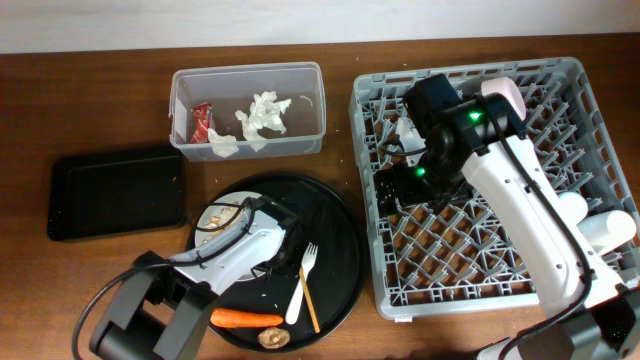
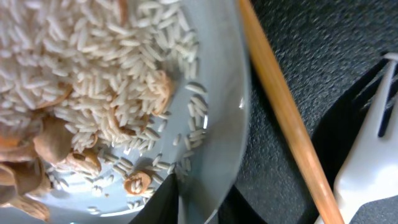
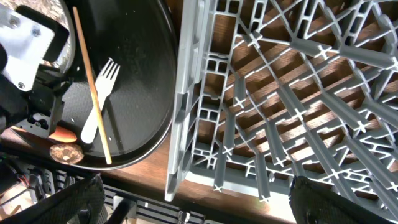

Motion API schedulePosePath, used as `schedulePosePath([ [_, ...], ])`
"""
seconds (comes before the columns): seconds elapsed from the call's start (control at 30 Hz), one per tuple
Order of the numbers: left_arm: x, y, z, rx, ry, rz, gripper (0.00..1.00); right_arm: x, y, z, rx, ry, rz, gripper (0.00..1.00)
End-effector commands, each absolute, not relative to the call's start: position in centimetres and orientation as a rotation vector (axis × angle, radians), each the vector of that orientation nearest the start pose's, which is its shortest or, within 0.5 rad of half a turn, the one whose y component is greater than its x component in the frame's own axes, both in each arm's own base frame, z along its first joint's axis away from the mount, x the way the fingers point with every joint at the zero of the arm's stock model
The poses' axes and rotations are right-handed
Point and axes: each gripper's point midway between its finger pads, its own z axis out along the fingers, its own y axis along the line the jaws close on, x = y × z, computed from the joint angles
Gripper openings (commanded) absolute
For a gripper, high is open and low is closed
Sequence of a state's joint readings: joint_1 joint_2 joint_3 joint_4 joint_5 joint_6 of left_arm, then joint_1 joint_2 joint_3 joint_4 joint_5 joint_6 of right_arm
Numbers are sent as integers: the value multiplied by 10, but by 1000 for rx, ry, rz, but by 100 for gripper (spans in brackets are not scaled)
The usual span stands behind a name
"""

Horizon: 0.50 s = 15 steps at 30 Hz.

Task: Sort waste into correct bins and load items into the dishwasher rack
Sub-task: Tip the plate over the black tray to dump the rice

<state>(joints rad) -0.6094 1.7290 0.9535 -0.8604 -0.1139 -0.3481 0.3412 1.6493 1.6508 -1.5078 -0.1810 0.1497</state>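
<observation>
Finds right gripper (image 3: 205, 196) spread wide, empty, above dishwasher rack (image 3: 298, 106). Finds left gripper (image 1: 285, 240) at rim of white plate (image 2: 217, 112) bearing food scraps (image 2: 93, 62); cannot tell whether clamped.

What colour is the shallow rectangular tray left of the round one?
The shallow rectangular tray is plain black. The overhead view shows it best.

table (image 1: 100, 110): dark brown wood | wall (image 1: 200, 20): pale (thin strip) | light: even
</observation>
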Motion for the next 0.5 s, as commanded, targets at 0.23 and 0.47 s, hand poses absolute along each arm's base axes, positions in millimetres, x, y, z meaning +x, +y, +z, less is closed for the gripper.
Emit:
schedulePosePath([
  [0.23, 253, -124, 20, 412, 3021, 382, 1, 283, 85, 194, -114, 3117, 233, 98],
  [0.47, 280, -132, 97, 407, 2979, 440, 1, 288, 51, 193, 43, 3121, 217, 98],
])
